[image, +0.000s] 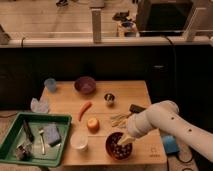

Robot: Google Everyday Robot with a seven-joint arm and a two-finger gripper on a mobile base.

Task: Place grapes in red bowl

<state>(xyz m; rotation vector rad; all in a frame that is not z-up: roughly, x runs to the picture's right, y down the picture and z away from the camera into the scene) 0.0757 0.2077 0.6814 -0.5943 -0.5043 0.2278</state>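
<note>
The gripper point(125, 143) hangs over the red bowl point(108, 149) (front of the table point(125, 90)), grapes point(117, 147) inside it.

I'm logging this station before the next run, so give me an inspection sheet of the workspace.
Surface: wooden table, things spread across it.
Job's things: grapes lie inside the red bowl near the front edge.
Clutter: purple bowl, blue cup, metal cup, carrot, orange fruit, white cup; green tray at left.
Gripper: gripper at the red bowl's right rim, over the grapes.
Cables: dark cable hanging behind the table, right side.
Surroundings: pale rail with posts behind.
</note>
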